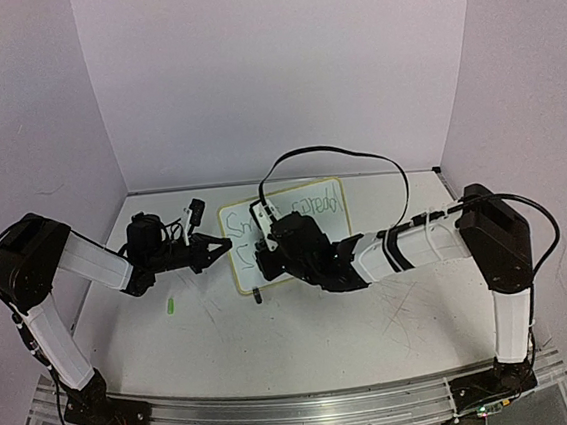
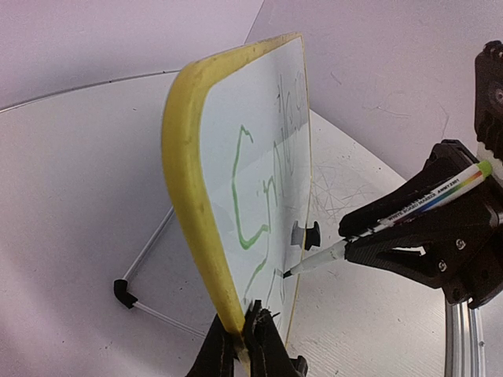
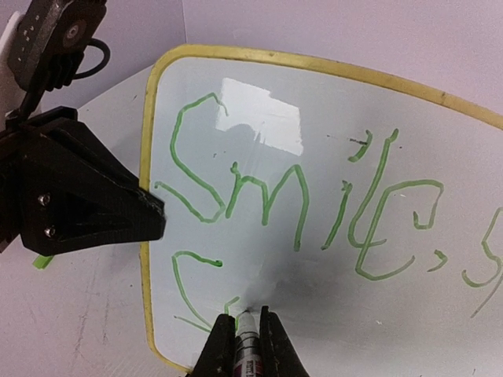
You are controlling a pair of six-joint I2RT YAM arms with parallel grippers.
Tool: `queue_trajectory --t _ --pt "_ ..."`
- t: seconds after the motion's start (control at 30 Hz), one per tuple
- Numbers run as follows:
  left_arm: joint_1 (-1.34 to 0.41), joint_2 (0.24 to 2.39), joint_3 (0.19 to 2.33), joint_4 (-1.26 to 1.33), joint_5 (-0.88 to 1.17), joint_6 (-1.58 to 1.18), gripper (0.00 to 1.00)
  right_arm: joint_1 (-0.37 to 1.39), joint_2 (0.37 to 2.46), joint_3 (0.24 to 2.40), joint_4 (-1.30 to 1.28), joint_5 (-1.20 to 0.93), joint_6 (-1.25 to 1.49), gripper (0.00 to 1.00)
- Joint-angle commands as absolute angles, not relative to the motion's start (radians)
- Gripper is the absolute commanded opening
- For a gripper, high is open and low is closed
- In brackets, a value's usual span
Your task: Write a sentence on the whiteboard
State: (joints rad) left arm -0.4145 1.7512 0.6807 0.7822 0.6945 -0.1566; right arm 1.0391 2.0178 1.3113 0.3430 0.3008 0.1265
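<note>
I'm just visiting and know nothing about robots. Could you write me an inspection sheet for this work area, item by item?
Surface: white table, covered in grey scratch marks.
Job's things: whiteboard stands on the table; the green sentence starts "Smile," and a second line is started below; marker has its tip against the board.
Clutter: one small green piece lies on the table left of the board; cannot tell what it is.
Pincers: left pincer is shut on the board's yellow edge; right pincer is shut on the marker.
Cables: black cable loops above the right arm.
Surroundings: plain pale walls on three sides; nothing else seen.
</note>
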Motion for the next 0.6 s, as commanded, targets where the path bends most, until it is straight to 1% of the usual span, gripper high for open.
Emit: queue_trajectory --t 0.0,0.2,0.57 --pt "-0.408 1.781 0.682 0.664 0.578 -0.046 0.00 1.005 1.961 1.335 0.370 0.379 0.100 0.00" --pt "-0.408 1.782 0.682 0.662 0.578 -0.047 0.00 1.006 1.974 1.330 0.370 0.369 0.096 0.00" --pt "-0.408 1.783 0.684 0.662 0.578 -0.046 0.00 1.016 1.988 1.262 0.354 0.319 0.169 0.00"
